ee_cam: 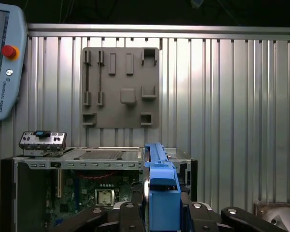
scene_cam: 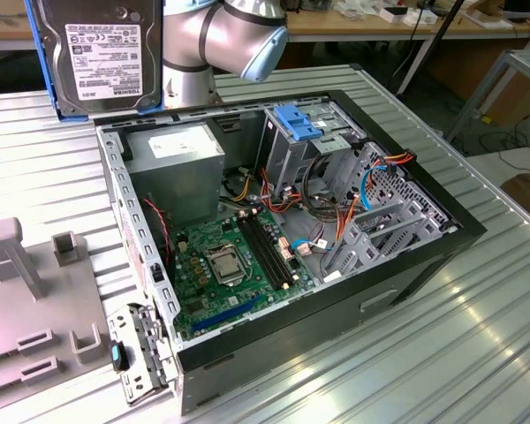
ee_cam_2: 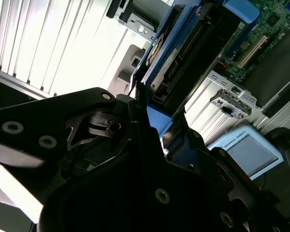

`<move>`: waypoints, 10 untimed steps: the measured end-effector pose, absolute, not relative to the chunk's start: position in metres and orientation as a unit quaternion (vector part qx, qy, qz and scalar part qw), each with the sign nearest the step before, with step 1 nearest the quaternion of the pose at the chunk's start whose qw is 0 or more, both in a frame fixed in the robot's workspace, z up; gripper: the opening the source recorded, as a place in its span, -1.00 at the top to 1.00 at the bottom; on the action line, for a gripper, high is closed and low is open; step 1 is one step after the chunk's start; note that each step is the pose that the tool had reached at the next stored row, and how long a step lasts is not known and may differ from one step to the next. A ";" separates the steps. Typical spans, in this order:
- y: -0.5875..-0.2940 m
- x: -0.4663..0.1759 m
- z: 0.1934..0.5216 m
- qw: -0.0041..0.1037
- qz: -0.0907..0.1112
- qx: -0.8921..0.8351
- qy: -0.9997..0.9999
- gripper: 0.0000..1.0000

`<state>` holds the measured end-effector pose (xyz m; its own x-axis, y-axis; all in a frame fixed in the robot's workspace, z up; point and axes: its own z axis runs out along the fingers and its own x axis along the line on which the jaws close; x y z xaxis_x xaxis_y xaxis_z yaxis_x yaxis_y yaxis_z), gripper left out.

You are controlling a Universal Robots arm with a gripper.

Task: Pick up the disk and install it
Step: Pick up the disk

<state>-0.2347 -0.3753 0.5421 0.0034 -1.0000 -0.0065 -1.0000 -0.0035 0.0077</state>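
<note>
The disk (scene_cam: 97,53), a dark-grey drive with a white label in a bright blue carrier frame, hangs upright in the air at the exterior view's upper left, above the back corner of the open computer case (scene_cam: 336,327). In the first wrist view my gripper (ee_cam: 162,209) is shut on the disk (ee_cam: 159,174), its black fingers (ee_cam: 128,212) pressing the blue frame from both sides. In the second wrist view the disk (ee_cam_2: 179,53) stands edge-on beyond the black gripper body. A blue-latched drive cage (scene_cam: 299,121) sits at the case's back, beside grey metal bays.
The case holds a green motherboard (scene_cam: 221,265), a power supply (scene_cam: 172,163) and loose coloured cables (scene_cam: 318,208). A grey fixture plate (scene_cam: 35,300) lies at the exterior view's left on the ribbed metal table (scene_cam: 442,353). The arm's elbow (scene_cam: 221,35) is behind the case. A teach pendant (ee_cam: 2,58) hangs nearby.
</note>
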 end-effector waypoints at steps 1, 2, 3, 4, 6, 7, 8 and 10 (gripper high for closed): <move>-0.375 -0.232 0.542 0.000 -0.005 0.708 -0.706 0.26; -0.375 -0.230 0.542 0.000 -0.005 0.708 -0.706 0.26; -0.375 -0.227 0.542 0.000 -0.005 0.708 -0.706 0.26; -0.375 -0.225 0.542 0.000 -0.004 0.708 -0.706 0.26; -0.375 -0.221 0.542 -0.001 -0.003 0.708 -0.706 0.26; -0.375 -0.220 0.542 -0.003 -0.002 0.708 -0.706 0.26; -0.375 -0.219 0.542 -0.004 0.000 0.708 -0.706 0.26; -0.375 -0.218 0.542 -0.009 0.004 0.708 -0.706 0.26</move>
<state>-0.2179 -0.3753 0.5420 0.0036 -1.0000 -0.0063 -0.9998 -0.0035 -0.0181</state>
